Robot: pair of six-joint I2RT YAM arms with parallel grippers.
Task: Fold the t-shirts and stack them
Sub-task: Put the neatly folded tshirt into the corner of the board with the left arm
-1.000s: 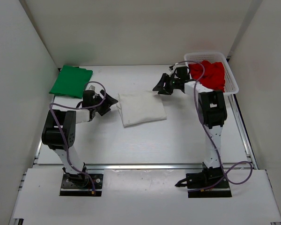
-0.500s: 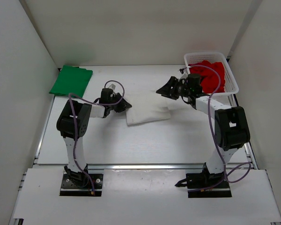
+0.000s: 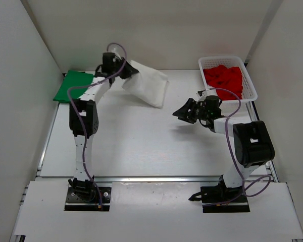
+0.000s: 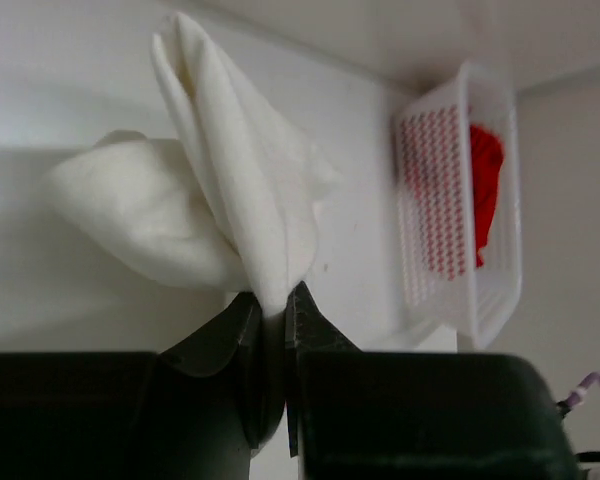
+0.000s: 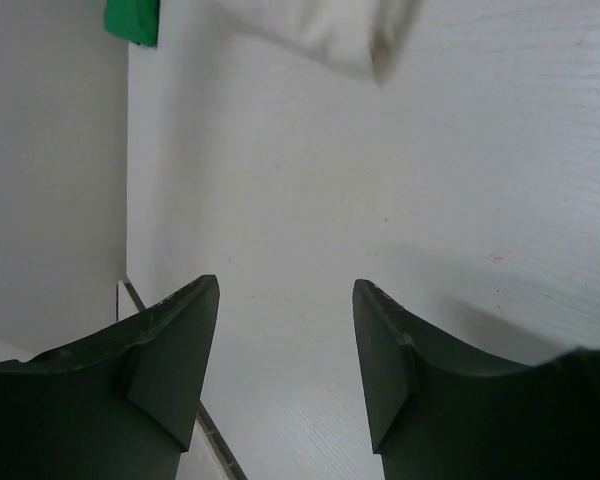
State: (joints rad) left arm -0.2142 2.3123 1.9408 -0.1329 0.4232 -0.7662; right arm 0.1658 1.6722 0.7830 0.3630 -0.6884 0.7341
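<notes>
The folded white t-shirt point(image 3: 147, 85) hangs in the air near the back of the table, pinched at one edge by my left gripper point(image 3: 127, 71), which is shut on it. In the left wrist view the white t-shirt point(image 4: 220, 200) droops away from the gripper point(image 4: 273, 300). The folded green t-shirt point(image 3: 76, 86) lies at the back left, just left of the raised arm. The red t-shirt point(image 3: 225, 80) sits crumpled in the white mesh basket point(image 3: 250, 85). My right gripper point(image 3: 181, 112) stands open and empty over the bare table at centre right; in its wrist view the gripper point(image 5: 285, 290) holds nothing.
White walls enclose the table on the left, back and right. The basket point(image 4: 450, 210) stands in the back right corner. A metal rail point(image 3: 156, 178) runs along the table's near edge in front of both arm bases.
My left gripper shut on the white t-shirt's edge, then lifted it off the table centre toward the back left. My right gripper moved away from the shirt toward the near right, still open.
</notes>
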